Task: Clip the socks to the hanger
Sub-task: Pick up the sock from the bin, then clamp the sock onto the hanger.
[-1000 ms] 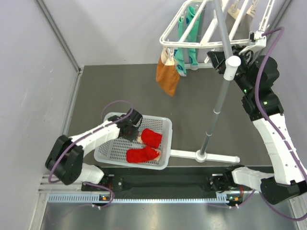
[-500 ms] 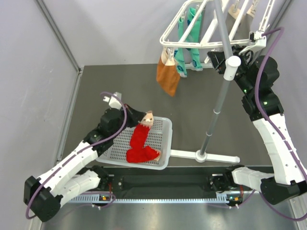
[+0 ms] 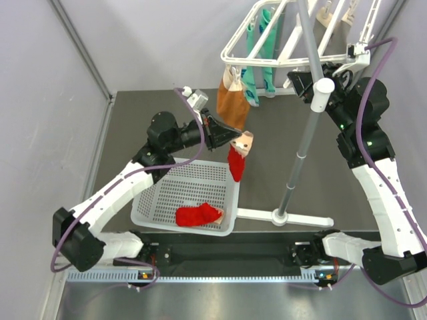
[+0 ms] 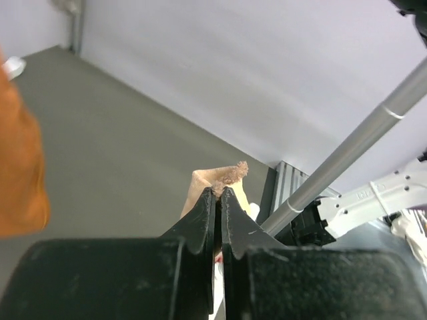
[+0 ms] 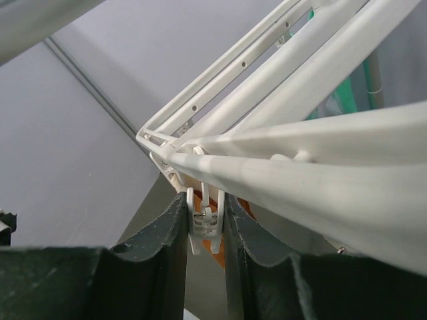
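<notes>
My left gripper (image 3: 233, 139) (image 4: 219, 193) is shut on the tan end of a red sock (image 3: 236, 163) (image 4: 224, 175). The sock hangs in the air above the basket's far right corner, just below the hanger's near-left corner. A second red sock (image 3: 198, 215) lies in the basket. The white hanger (image 3: 267, 61) (image 5: 313, 140) carries a mint-green pair (image 3: 257, 73). Under the frame's front bar, my right gripper (image 3: 300, 81) (image 5: 205, 200) is shut on a small white clip (image 5: 205, 223).
A white perforated basket (image 3: 143, 215) sits near the left arm's base. The hanger's grey pole (image 3: 303, 143) and white foot (image 3: 293, 218) stand right of it. An orange-brown sock (image 3: 232, 105) hangs at the frame's near-left corner, and beige socks (image 3: 327, 15) hang further back.
My left arm lifted one red sock out of the basket and carried it up and to the right, towards the hanger. The right arm has not moved.
</notes>
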Available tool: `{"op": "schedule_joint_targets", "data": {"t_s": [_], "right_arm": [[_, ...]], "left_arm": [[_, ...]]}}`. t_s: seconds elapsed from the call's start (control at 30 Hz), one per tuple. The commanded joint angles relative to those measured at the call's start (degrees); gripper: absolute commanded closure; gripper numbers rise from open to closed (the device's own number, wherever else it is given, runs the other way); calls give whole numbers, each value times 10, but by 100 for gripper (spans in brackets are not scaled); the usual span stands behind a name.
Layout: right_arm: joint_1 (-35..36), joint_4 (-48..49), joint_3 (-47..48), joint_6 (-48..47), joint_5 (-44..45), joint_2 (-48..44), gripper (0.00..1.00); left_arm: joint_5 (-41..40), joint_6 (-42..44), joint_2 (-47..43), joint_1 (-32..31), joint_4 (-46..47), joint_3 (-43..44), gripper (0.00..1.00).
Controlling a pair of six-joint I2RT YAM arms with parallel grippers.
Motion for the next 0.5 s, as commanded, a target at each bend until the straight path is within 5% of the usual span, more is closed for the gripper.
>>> {"op": "schedule_joint_targets", "data": {"t_s": [0.0, 0.47], "right_arm": [[4, -58, -12, 10, -70, 5, 100], [3, -50, -27, 29, -109, 1, 100]], "left_arm": [[72, 32, 36, -3, 101, 47, 100], [55, -29, 216, -9, 129, 256, 100]]}}
